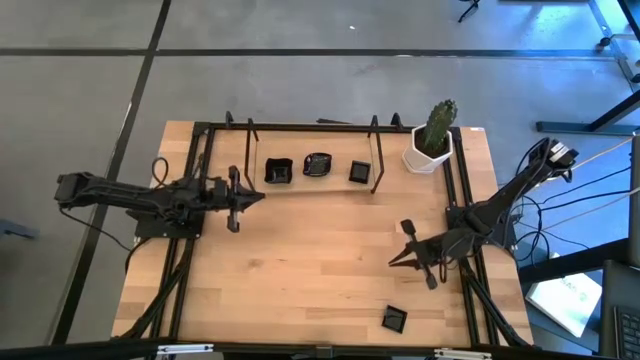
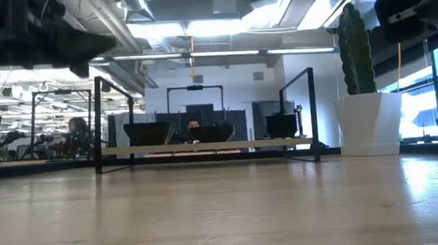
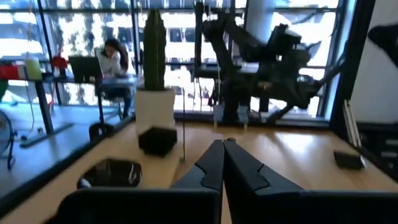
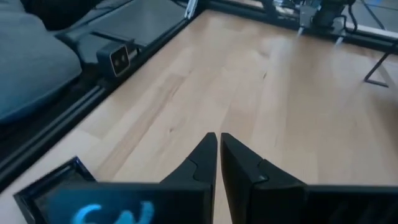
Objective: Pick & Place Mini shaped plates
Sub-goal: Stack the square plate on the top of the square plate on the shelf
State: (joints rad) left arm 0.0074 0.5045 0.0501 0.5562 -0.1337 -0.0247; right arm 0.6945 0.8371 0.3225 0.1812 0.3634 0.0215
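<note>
Three mini shaped plates, small glossy black dishes, stand in a row on a thin raised board at the table's far side. Another square black plate lies flat near the front right edge. My left gripper hangs shut above the table, just short of the row's left end, pointing toward the table's right; its wrist view shows the fingers closed on nothing. My right gripper is shut and empty above the right half of the table, pointing left.
A white pot with a green cactus stands at the far right corner, beside the board. Black frame rails run along the table's far and side edges. Bare wood lies between the two grippers.
</note>
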